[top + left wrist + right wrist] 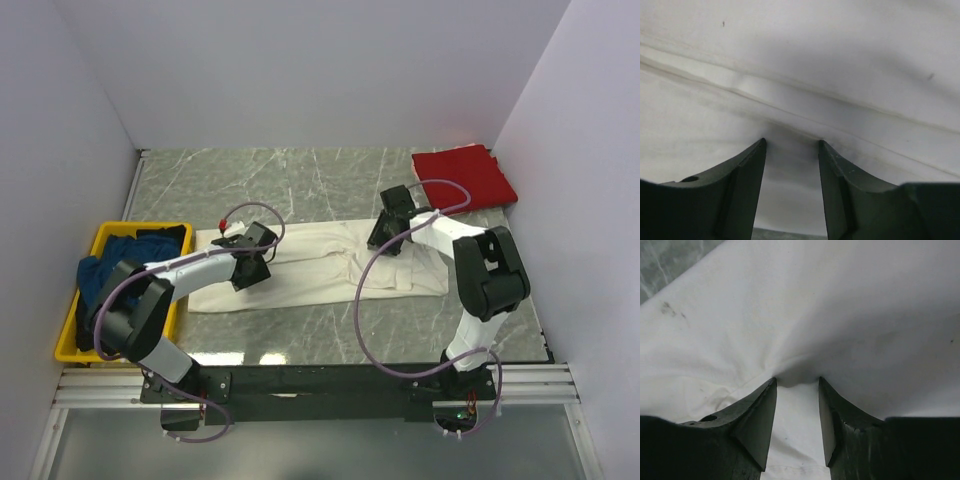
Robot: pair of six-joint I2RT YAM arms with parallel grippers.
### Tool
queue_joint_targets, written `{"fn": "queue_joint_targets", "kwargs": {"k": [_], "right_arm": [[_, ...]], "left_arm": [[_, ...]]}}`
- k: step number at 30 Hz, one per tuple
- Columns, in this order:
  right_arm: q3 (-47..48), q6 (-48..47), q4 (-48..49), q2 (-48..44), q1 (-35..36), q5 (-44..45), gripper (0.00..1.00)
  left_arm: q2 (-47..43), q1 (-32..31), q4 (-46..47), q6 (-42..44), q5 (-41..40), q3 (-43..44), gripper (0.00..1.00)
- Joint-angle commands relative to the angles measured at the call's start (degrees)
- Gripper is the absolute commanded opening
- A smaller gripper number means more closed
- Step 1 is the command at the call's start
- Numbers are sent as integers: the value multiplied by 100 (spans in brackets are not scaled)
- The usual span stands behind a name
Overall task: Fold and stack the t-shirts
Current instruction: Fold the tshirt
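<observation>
Cream-white t-shirt lies across the middle of the tabletop as a long band, long axis left to right, collar end unclear; the red t-shirt sits folded at the far right. I judge the cream-white t-shirt mid-fold: left gripper and right gripper press on it, jaws parted, so next I need firm pinches before folding across.
</observation>
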Motion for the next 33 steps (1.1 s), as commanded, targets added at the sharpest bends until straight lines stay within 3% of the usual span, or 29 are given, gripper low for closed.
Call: {"fn": "queue_joint_targets", "kwargs": {"k": [1,7,11,19,26,33], "right_arm": [[419,-120,-125,526,13,40,47],[1561,-392,-609,1307,118,-293,47],[2850,-769,-1223,1932,250,-442,47],[5277,-1561,-2427,3391,540,-494,47],[6386,-2246,-2938,3981,926,-548,47],[6019,-2572,-2807,3255,604,-362,52]], "left_arm": [[218,-31,-56,-14,-44,231,52],[193,-137,-3,-329,790,-6,50],[-89,-356,163,-751,1509,-436,51],[-326,-1428,419,-2043,2127,-605,52],[-11,-2149,718,-2404,2497,79,53],[228,-2352,832,-2133,2594,617,53]]}}
